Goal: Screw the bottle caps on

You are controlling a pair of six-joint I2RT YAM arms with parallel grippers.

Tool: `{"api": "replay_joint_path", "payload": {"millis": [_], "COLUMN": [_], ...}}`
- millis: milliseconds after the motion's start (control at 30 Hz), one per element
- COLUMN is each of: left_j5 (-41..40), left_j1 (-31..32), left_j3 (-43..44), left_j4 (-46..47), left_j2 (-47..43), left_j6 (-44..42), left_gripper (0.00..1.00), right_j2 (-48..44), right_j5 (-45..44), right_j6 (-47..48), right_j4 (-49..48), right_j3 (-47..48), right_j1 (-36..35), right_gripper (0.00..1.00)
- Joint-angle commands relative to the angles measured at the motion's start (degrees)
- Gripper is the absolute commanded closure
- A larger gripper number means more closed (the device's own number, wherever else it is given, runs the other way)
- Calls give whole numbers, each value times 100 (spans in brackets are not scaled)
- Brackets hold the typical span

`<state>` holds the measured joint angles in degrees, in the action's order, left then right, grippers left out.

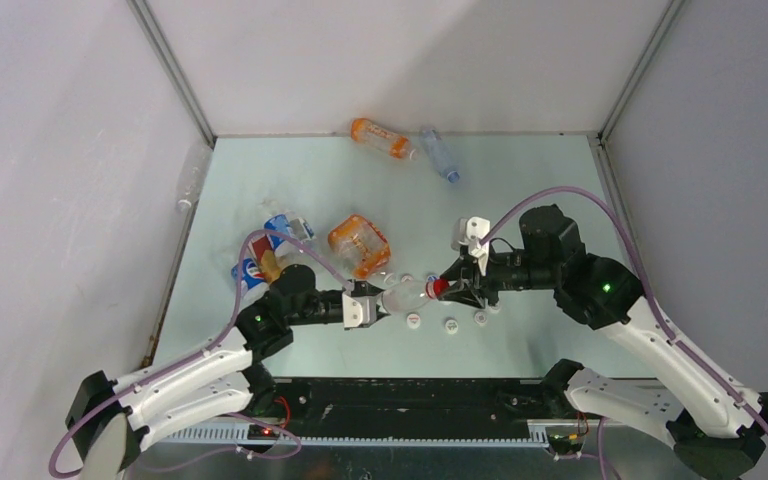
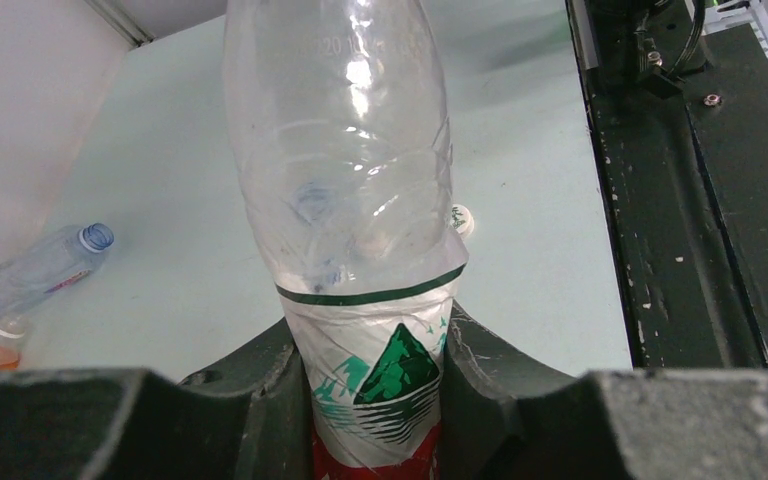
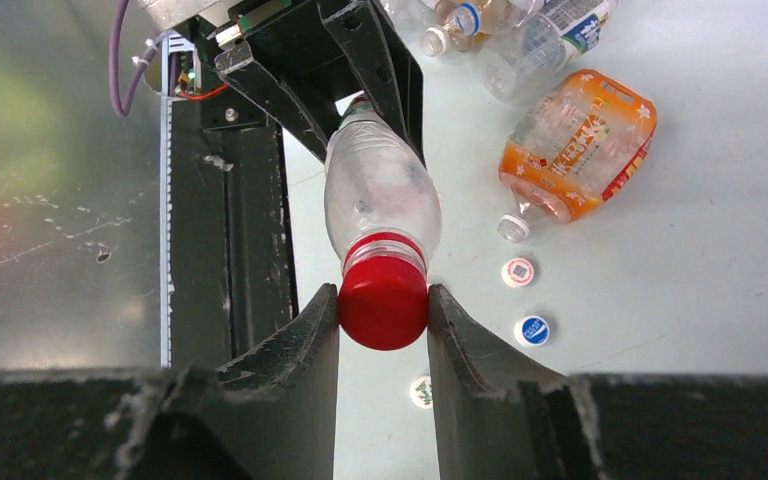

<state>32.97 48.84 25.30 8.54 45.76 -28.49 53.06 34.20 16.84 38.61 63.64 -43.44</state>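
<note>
A clear bottle (image 1: 403,294) with a red-and-white label hangs tilted, cap end higher, between my two grippers above the table. My left gripper (image 1: 368,305) is shut on its labelled body (image 2: 375,385). My right gripper (image 1: 452,285) is shut on the red cap (image 3: 383,301), which sits on the bottle's neck (image 3: 383,245). Loose white and blue caps lie on the table under the bottle (image 1: 413,321) (image 1: 450,326) (image 1: 480,318); they also show in the right wrist view (image 3: 518,271) (image 3: 532,330) (image 3: 421,391).
An orange bottle (image 1: 358,245) lies just behind the left gripper. A Pepsi bottle (image 1: 252,270) and others are piled at the left. Another orange bottle (image 1: 381,138) and a clear one (image 1: 439,153) lie at the back wall. The black base rail (image 1: 410,395) runs along the near edge.
</note>
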Motion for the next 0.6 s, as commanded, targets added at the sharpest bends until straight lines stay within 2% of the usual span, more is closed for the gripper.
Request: {"api": "replay_joint_path", "payload": {"millis": [0, 267, 400, 567], "left_j5": [691, 714, 615, 610], "left_j1": [102, 101, 99, 100], "left_j3": [416, 548, 570, 659], "left_j4": [1070, 1003, 890, 860], "left_j2": [-129, 23, 17, 65], "left_j6": [-298, -441, -598, -637], "left_gripper": [93, 93, 93, 93], "right_j2": [113, 178, 174, 240], "right_j5": [-233, 510, 630, 667], "right_j6": [-141, -645, -939, -917], "right_j4": [-143, -431, -531, -424], "right_j3": [17, 12, 12, 14], "right_j1": [157, 491, 831, 837], "right_gripper": [92, 92, 92, 92]}}
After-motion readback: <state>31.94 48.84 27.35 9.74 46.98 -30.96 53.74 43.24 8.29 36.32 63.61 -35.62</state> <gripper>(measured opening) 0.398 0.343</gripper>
